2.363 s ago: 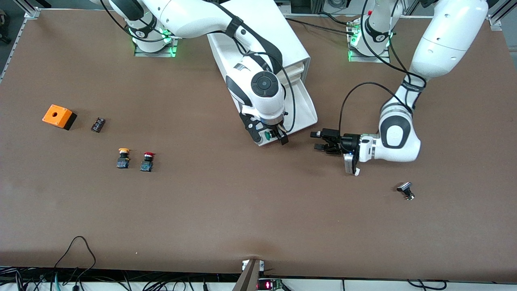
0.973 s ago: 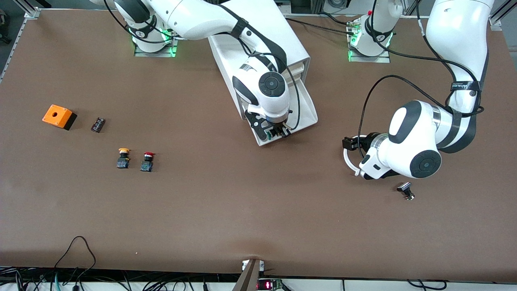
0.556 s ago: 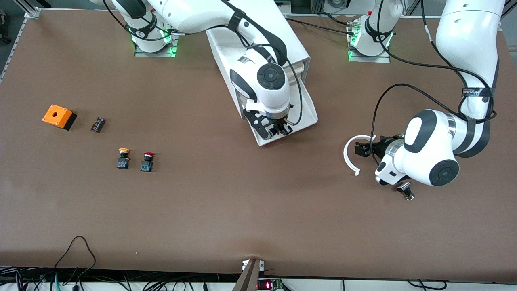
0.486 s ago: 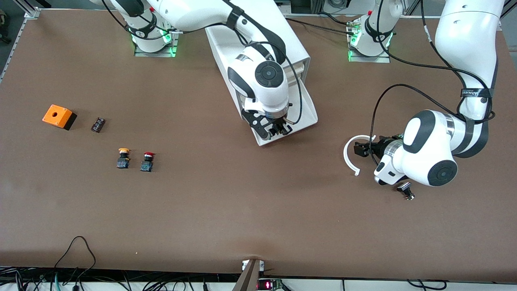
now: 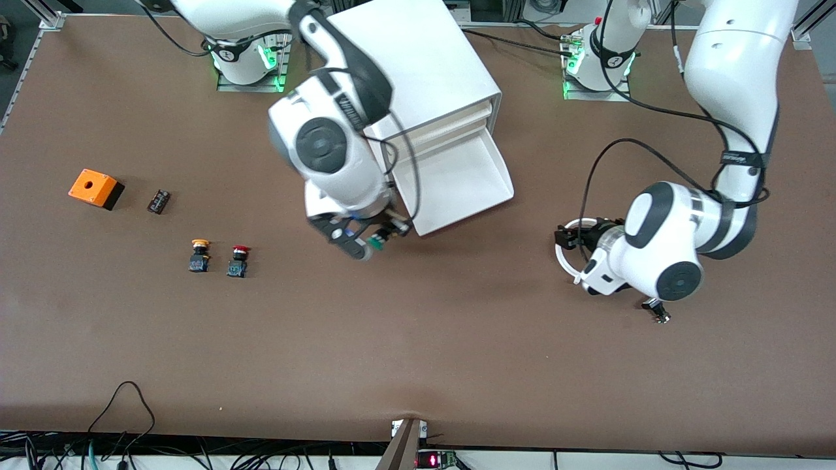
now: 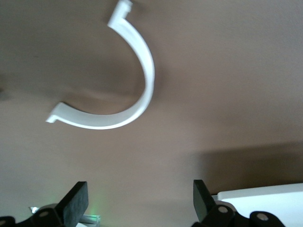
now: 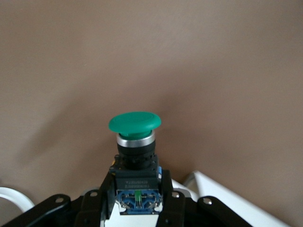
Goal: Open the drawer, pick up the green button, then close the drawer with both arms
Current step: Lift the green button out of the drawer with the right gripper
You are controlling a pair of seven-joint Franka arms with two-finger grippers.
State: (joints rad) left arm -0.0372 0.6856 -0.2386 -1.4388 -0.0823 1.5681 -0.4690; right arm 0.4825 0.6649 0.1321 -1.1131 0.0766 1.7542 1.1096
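Note:
The bottom drawer of the white cabinet stands pulled out, with nothing in it. My right gripper hangs over the bare table just off the drawer's front corner. It is shut on the black body of the green-capped button. In the right wrist view the button stands cap outward from the gripper, with the drawer's corner beside it. My left gripper hovers open over a white C-shaped ring. In the left wrist view the gripper holds nothing.
An orange box and a small black part lie toward the right arm's end. A yellow-capped button and a red-capped button stand nearer the camera. A small black part peeks from under the left arm. The ring lies flat.
My right gripper has come up out of the drawer with the green button and swung off its front corner, toward the right arm's end. The left arm has shifted back over the ring.

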